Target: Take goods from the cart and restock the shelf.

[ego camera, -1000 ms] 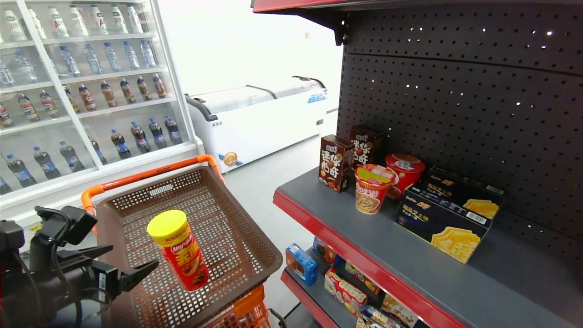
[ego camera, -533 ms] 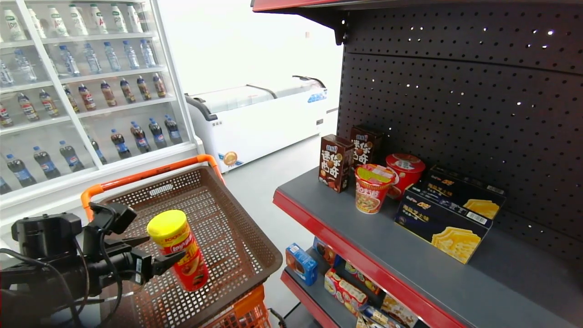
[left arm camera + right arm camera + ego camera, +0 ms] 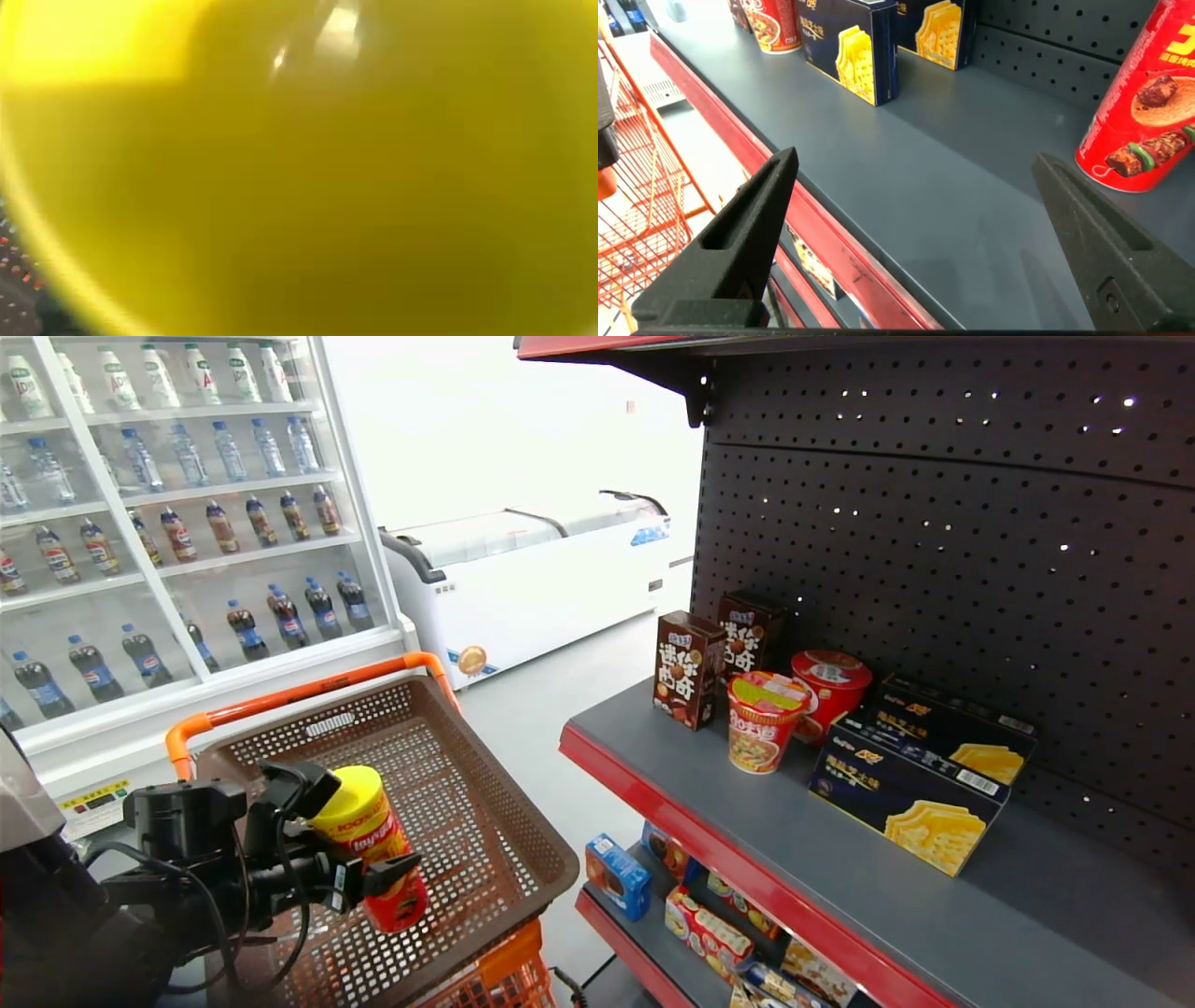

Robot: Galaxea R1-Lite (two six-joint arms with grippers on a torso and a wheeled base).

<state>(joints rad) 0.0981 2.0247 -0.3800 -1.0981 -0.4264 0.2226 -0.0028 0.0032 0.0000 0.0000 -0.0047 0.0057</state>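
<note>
A red chips can with a yellow lid (image 3: 359, 800) stands tilted in the brown cart basket (image 3: 509, 826). My left gripper (image 3: 378, 845) is open with one finger on each side of the can, just below its lid. The left wrist view sits right up against the yellow lid (image 3: 299, 168). My right gripper (image 3: 924, 243) hangs open, with nothing between its fingers, over the grey shelf board (image 3: 952, 187). A second red can (image 3: 1148, 103) stands on that board near the pegboard back.
On the shelf (image 3: 709, 803) stand brown boxes (image 3: 688, 670), two noodle cups (image 3: 761, 723) and dark blue boxes (image 3: 910, 784). Its front strip and right part are bare. Lower shelves hold snack packs (image 3: 616, 875). A drinks fridge (image 3: 168, 523) stands behind the cart.
My left gripper has moved right from beside the basket up to the can, and its fingers now straddle it. The can and the shelf goods stay where they were.
</note>
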